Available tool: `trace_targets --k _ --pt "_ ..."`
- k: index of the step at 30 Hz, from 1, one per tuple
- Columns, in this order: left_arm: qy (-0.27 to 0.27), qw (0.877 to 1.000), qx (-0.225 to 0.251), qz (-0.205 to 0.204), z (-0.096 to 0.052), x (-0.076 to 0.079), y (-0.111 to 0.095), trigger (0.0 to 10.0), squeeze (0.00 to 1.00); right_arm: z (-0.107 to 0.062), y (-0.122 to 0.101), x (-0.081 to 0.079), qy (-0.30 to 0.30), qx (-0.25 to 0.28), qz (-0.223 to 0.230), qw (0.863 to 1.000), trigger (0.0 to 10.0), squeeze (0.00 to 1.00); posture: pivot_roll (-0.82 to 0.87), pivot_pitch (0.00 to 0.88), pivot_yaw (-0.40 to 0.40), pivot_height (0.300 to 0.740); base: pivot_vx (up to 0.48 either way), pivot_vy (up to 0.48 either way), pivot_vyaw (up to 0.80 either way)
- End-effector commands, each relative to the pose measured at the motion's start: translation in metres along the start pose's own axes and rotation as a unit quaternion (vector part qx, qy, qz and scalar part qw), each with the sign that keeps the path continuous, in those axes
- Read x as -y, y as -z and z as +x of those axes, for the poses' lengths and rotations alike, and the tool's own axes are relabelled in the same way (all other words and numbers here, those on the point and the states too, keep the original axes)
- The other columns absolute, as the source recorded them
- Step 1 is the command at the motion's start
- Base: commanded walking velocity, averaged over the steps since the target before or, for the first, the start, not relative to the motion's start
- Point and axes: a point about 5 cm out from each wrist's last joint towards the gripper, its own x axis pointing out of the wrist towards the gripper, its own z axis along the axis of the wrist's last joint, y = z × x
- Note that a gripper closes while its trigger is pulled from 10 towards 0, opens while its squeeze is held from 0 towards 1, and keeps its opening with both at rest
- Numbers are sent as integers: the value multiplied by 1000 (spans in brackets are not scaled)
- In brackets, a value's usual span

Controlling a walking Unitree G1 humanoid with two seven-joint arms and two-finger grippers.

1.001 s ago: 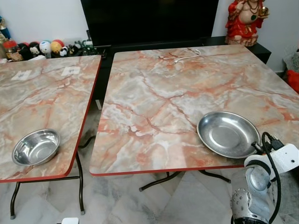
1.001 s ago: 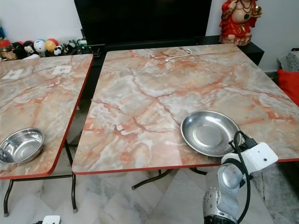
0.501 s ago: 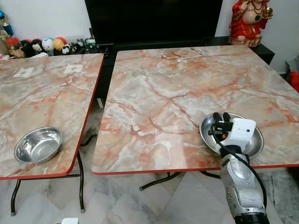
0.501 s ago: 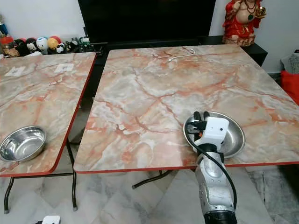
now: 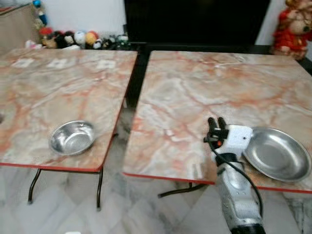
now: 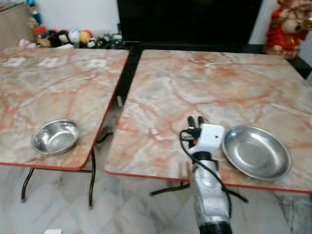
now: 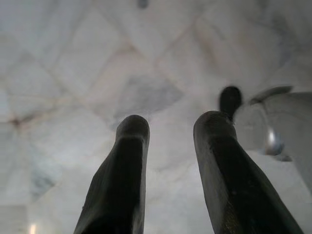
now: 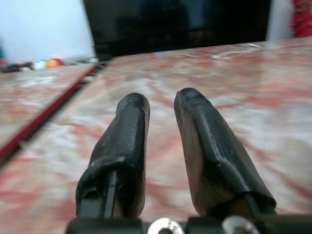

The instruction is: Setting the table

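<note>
A shallow steel plate lies near the middle of the right marble table's front edge. My right gripper hovers over that table just left of the plate, apart from it. Its fingers stand narrowly apart with nothing between them; in the right wrist view the right gripper points across the tabletop. A small steel bowl sits near the front right corner of the left table. My left gripper hangs over the floor tiles, fingers apart and holding nothing.
A narrow gap separates the two tables. A black TV unit, a row of small toys and a red statue stand behind them. A white cable lies at the right table's far side.
The camera has swung left, so the whole scene shifted right. My right gripper rose a little, passed over the plate and now sits left of it. Plate and bowl stayed put.
</note>
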Motion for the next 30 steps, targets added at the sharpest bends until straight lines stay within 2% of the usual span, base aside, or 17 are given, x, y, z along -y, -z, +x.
trace_targets --k 1,16,26,30 --pt "1 1000 0 -5 1 1 -1 10000 0 1 0 8 16 3 -4 1000 10000 0 -94 0 31 740 0 480 0" --pt "-3 1000 -2 -12 0 2 1 10000 0 7 -1 -7 -6 8 -6 1000 10000 0 -72 0 24 740 0 480 0" --pt "-5 1000 0 -15 0 3 0 10000 0 11 0 -9 -11 6 -4 1000 10000 0 -63 0 20 740 0 480 0" --pt "-6 1000 2 -15 0 2 0 10000 0 12 0 -11 -13 7 -5 1000 10000 0 -67 0 20 740 0 178 0"
